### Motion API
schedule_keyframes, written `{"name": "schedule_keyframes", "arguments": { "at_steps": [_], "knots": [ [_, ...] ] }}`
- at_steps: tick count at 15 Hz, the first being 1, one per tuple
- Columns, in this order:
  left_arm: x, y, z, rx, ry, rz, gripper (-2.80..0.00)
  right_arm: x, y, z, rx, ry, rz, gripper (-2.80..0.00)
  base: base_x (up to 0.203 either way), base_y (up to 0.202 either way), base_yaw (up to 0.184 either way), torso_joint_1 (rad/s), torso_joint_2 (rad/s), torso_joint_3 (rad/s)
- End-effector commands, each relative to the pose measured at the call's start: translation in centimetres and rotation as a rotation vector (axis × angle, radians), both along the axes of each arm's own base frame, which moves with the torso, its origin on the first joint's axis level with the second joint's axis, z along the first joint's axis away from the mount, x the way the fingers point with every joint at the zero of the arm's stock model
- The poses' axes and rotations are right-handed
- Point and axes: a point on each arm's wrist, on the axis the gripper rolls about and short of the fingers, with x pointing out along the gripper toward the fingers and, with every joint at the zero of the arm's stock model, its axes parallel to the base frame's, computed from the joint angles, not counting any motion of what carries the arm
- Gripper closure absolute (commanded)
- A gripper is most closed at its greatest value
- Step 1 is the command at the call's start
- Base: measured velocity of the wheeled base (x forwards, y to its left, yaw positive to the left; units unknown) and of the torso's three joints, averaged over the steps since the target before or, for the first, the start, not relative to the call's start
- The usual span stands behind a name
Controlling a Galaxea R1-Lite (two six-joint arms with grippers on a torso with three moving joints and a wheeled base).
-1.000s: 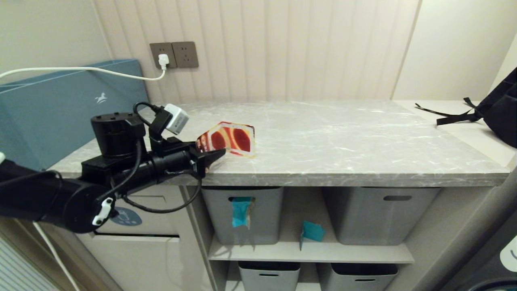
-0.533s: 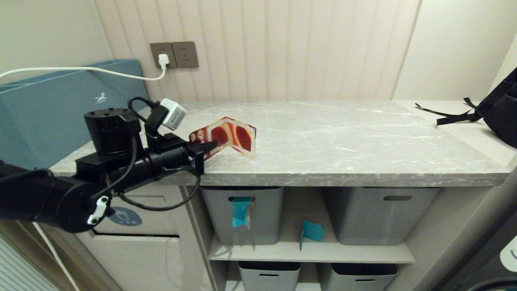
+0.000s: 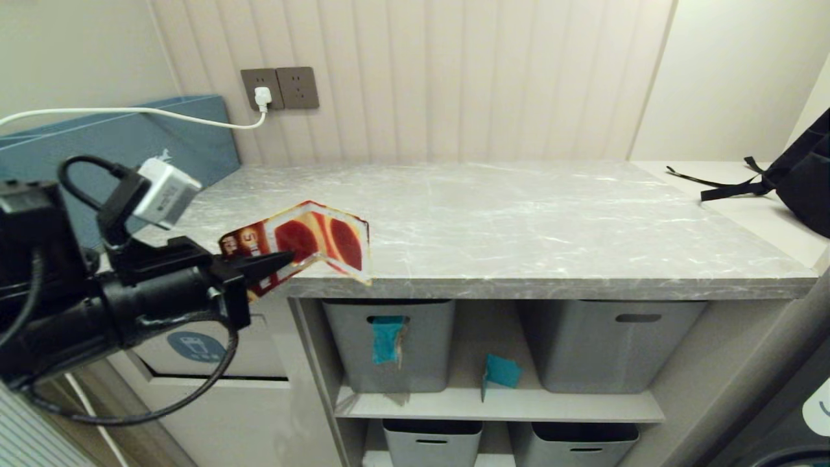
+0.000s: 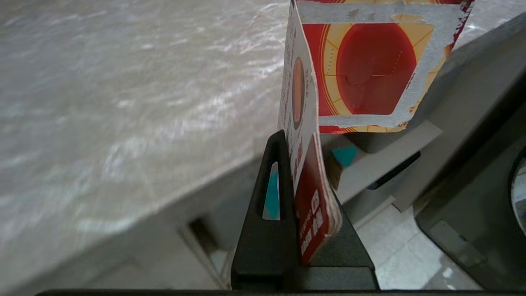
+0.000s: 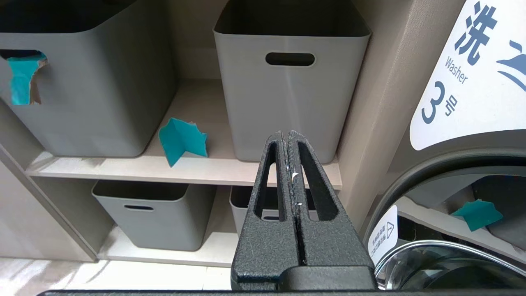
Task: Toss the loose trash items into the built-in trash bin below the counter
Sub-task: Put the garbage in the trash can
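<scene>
Reaching level, left gripper (image 3: 275, 263) pinches cardboard package piece (image 3: 311, 240).

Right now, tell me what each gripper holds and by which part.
The left gripper pinches the cardboard piece by its narrow printed flap, next to the fold. The right gripper is shut on nothing.

The left arm (image 3: 58, 305) runs off the head view at nine o'clock, covering part of the bin sticker (image 3: 193, 346) — its icon is in plain view. The backpack (image 3: 801, 181) is cut off at three o'clock. In the left wrist view the cardboard package piece (image 4: 361, 70) hides one finger — its top is cropped at twelve o'clock.
</scene>
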Motion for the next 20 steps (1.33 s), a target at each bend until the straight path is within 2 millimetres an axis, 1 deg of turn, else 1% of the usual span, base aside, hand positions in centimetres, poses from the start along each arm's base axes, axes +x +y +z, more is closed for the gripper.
{"name": "schedule_keyframes", "arguments": {
  "at_steps": [1,5,8,9,11,14,15,16,17,20],
  "knots": [
    [-4.8,1.8,2.0,-0.024,-0.055,0.079,0.00,0.0,0.0,0.0,0.000,-0.002,0.001,0.00,0.000,0.000,0.000,0.000,0.00,0.000],
    [-9.7,4.7,1.9,0.001,0.013,0.283,0.00,0.0,0.0,0.0,0.001,-0.002,0.001,0.00,0.000,0.000,0.000,0.000,0.00,0.000],
    [-14.5,6.1,1.3,-0.013,0.011,0.327,0.00,0.0,0.0,0.0,-0.001,-0.002,0.001,0.00,0.000,0.000,0.000,0.000,0.00,0.000],
    [-16.1,6.4,0.8,-0.020,-0.003,0.334,0.00,0.0,0.0,0.0,0.000,-0.002,0.001,0.00,0.000,0.000,0.000,0.000,0.00,0.000],
    [-18.6,6.9,-0.9,-0.031,-0.027,0.368,0.00,0.0,0.0,0.0,0.000,-0.002,0.001,0.00,0.000,0.000,0.000,0.000,0.00,0.000],
    [-21.6,6.9,-4.5,-0.040,-0.078,0.415,0.00,0.0,0.0,0.0,-0.001,-0.002,0.001,0.00,0.000,0.000,0.000,0.000,0.00,0.000],
    [-21.9,6.9,-6.5,-0.033,-0.067,0.431,0.00,0.0,0.0,0.0,-0.001,-0.002,0.001,0.00,0.000,0.000,0.000,0.000,0.00,0.000],
    [-21.8,6.9,-7.8,-0.019,-0.044,0.459,0.00,0.0,0.0,0.0,-0.001,-0.002,0.001,0.00,0.000,0.000,0.000,0.000,0.00,0.000],
    [-21.6,6.9,-8.6,-0.008,-0.028,0.493,0.00,0.0,0.0,0.0,0.000,-0.002,0.001,0.00,0.000,0.000,0.000,0.000,0.00,0.000],
    [-21.2,7.1,-11.5,0.016,0.016,0.505,0.00,0.0,0.0,0.0,0.000,-0.001,0.001,0.00,0.000,0.000,0.000,0.000,0.00,0.000]
  ]
}}
